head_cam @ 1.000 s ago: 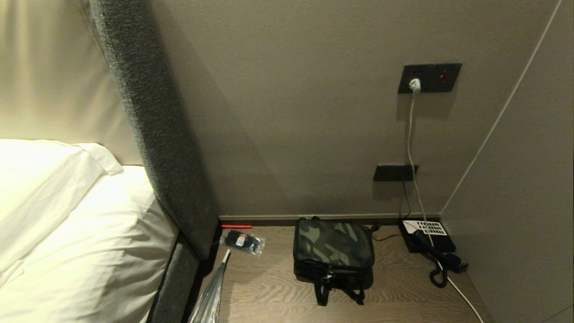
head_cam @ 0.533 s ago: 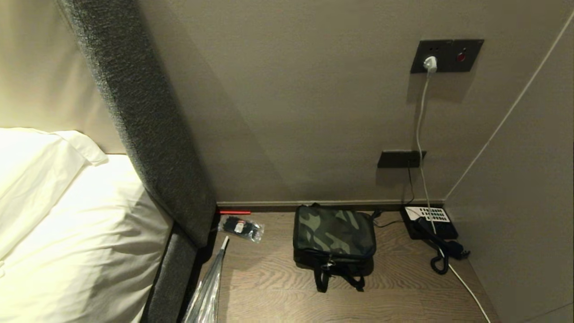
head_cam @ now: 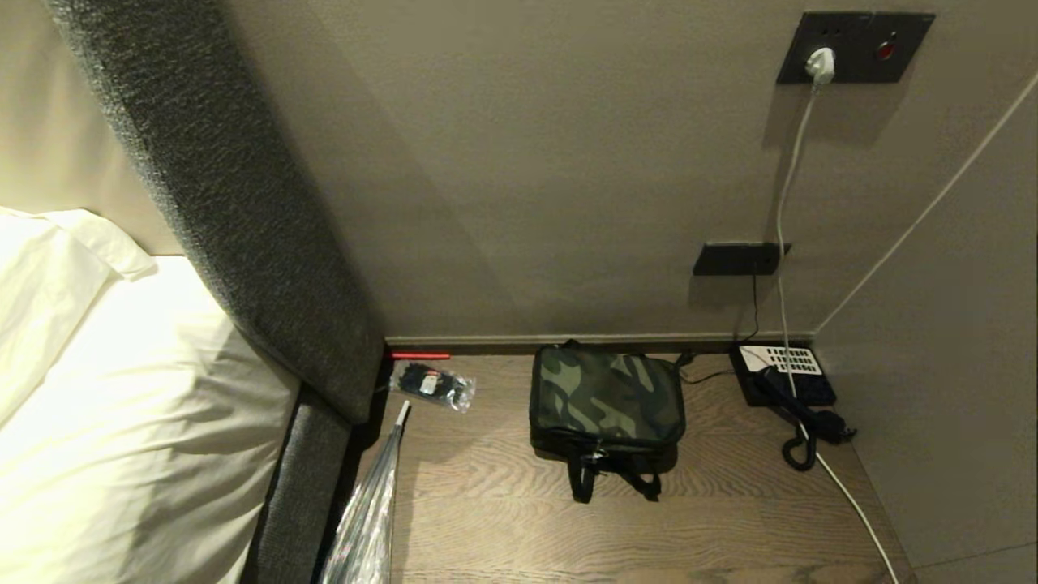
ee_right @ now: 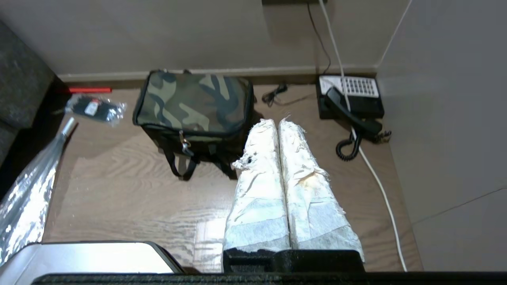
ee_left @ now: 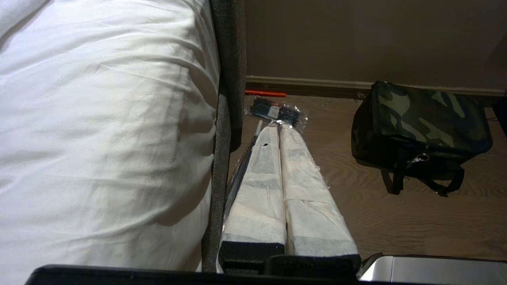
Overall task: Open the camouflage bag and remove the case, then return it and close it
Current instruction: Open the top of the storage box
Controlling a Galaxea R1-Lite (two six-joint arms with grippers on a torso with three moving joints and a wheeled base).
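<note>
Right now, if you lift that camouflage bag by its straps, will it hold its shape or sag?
The camouflage bag stands boxy, so it would probably keep its shape. Its black straps lie limp, likely floppy. Weight can't be judged.

Case unseen inside zipped camouflage bag (head_cam: 606,397). Bed (head_cam: 122,405) cut off at nine o'clock, white cable (head_cam: 851,503) at five o'clock.

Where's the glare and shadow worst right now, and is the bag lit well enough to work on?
Head view: pillow blown out, camouflage bag dim but readable, its front in shadow. Left wrist view: bedding overexposed, bag darkest here. Right wrist view: evenest light, zipper pull clear; glare on the floor.
</note>
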